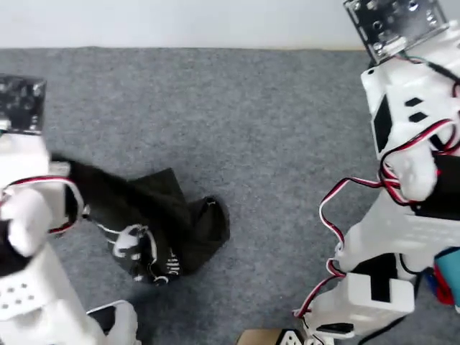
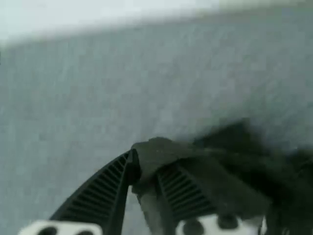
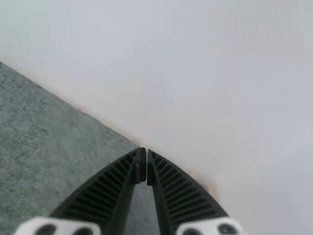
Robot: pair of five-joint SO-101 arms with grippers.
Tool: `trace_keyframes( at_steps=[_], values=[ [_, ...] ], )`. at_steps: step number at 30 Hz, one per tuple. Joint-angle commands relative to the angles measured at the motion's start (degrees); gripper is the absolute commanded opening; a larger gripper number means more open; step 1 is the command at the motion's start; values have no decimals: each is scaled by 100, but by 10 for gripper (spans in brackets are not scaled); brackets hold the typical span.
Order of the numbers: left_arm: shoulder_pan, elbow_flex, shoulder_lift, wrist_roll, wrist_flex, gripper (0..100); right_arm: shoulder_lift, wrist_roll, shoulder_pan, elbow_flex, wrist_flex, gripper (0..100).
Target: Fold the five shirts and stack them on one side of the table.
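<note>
My left pincer [image 2: 143, 164] is clamped on a fold of the black shirt [image 1: 162, 219] with a white print. The cloth is pinched between its fingers, and the rest lies crumpled on the grey worktop [image 1: 259, 122] just beside it. My right pincer [image 3: 143, 157] is closed on nothing, well apart from the shirt, pointing at the worktop's edge by the pale wall [image 3: 220, 73].

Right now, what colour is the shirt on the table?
Black shirt with a white print; high view shows it best.
</note>
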Motion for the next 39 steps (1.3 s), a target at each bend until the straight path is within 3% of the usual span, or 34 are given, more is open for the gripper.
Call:
trace_keyframes(
  at_steps=[1,5,14,22,25,29,35,39],
  values=[
    [-1187,875,-220,-747,26,2,-215,53,136,501,207,10],
    [-1969,1771,-343,-1345,-62,2,-426,26,92,1415,207,10],
    [-3288,3451,-369,-1793,-404,2,-919,-273,-1393,4255,189,10],
    [-3358,3996,-369,-1767,-932,2,-673,-422,-3433,6075,92,17],
    [-3358,4136,-369,-1767,-1073,2,-295,-422,-3978,6224,92,74],
    [-3358,4198,-369,-1767,-1187,2,171,114,-4523,6224,136,237],
    [-3358,4189,-369,-1767,-1336,2,778,967,-5218,6233,92,251],
    [-3358,4198,-369,-1767,-1363,2,1121,1073,-5516,6224,-145,251]
  ],
)
